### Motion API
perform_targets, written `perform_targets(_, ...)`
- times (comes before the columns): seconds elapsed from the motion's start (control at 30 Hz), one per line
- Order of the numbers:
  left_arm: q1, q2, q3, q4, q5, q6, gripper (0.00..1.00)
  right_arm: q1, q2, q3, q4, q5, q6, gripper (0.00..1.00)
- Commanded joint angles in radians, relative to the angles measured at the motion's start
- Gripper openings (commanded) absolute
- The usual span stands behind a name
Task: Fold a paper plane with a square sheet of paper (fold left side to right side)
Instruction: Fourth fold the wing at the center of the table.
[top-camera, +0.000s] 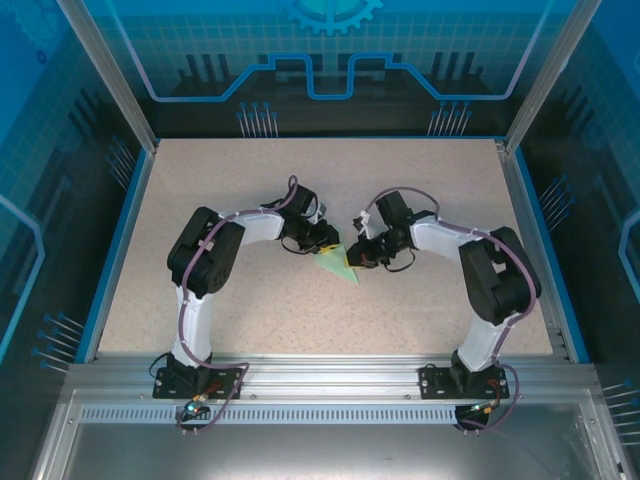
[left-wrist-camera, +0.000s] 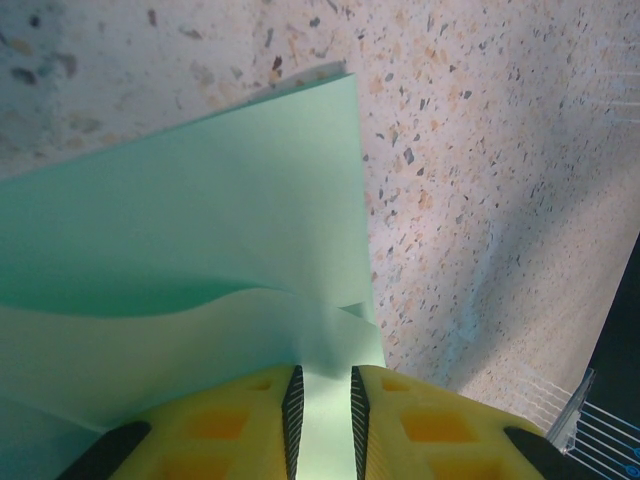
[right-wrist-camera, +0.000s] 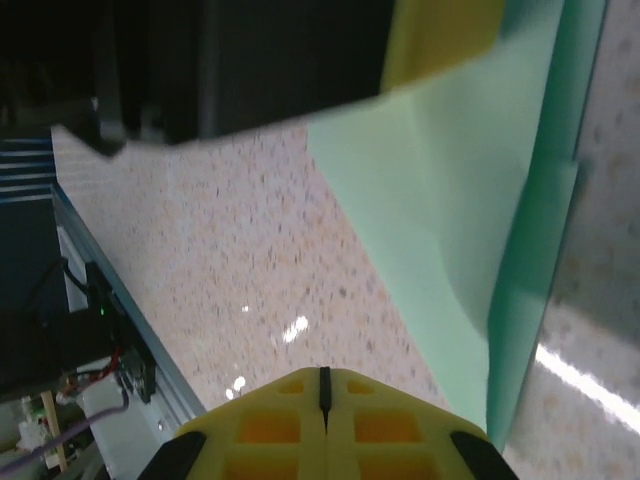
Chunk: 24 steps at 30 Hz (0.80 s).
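Table (top-camera: 233, 300) first: we see a speckled beige top inside a blue-walled frame. The left arm (top-camera: 205, 255) and the right arm (top-camera: 495, 270) both bend inward, so their ends nearly meet near the middle of it.

Between those ends lies the sheet of paper (top-camera: 338, 263), pale mint green. From above it shows as a small pointed shape, its tip aimed toward the near edge.

In the left wrist view the paper (left-wrist-camera: 200, 220) is in layers: a flat upper layer with a straight right edge, and a curled flap rising toward the camera. In the right wrist view it (right-wrist-camera: 440, 200) hangs as a slanted panel to the right of the fingers, with a darker layer along its right edge.

The left claw (top-camera: 322, 238) sits at the paper's far left corner. Its yellow fingers (left-wrist-camera: 250, 420) stand only narrowly apart, with a strip of the paper showing between them.

The right claw (top-camera: 362, 252) is just beside the paper's right edge. Its fingers (right-wrist-camera: 270, 425) are pressed together with nothing between them that we can make out.
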Motion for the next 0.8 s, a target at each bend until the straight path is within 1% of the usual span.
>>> perform_targets(0.0, 0.0, 0.019, -0.051, -0.111, -0.056, -0.004, 0.25, 0.016, 0.081, 0.041, 0.043, 0.024, 0.062, 0.01)
perform_targets(0.17, 0.0, 0.019, -0.052, -0.113, -0.056, -0.005, 0.25, 0.026, 0.15, 0.079, 0.054, 0.045, 0.079, 0.01)
perform_targets(0.33, 0.0, 0.019, -0.052, -0.115, -0.058, -0.002, 0.25, 0.042, 0.193, 0.106, 0.0, 0.086, 0.062, 0.01)
perform_targets(0.43, 0.0, 0.019, -0.05, -0.119, -0.059, -0.001, 0.25, 0.044, 0.209, 0.11, -0.057, 0.137, 0.051, 0.01)
perform_targets(0.53, 0.002, 0.019, -0.051, -0.12, -0.062, -0.001, 0.25, 0.043, 0.207, 0.086, -0.096, 0.178, 0.042, 0.01)
perform_targets(0.77, 0.01, 0.019, -0.056, -0.126, -0.07, -0.001, 0.25, 0.016, 0.144, -0.042, -0.102, 0.156, 0.033, 0.01)
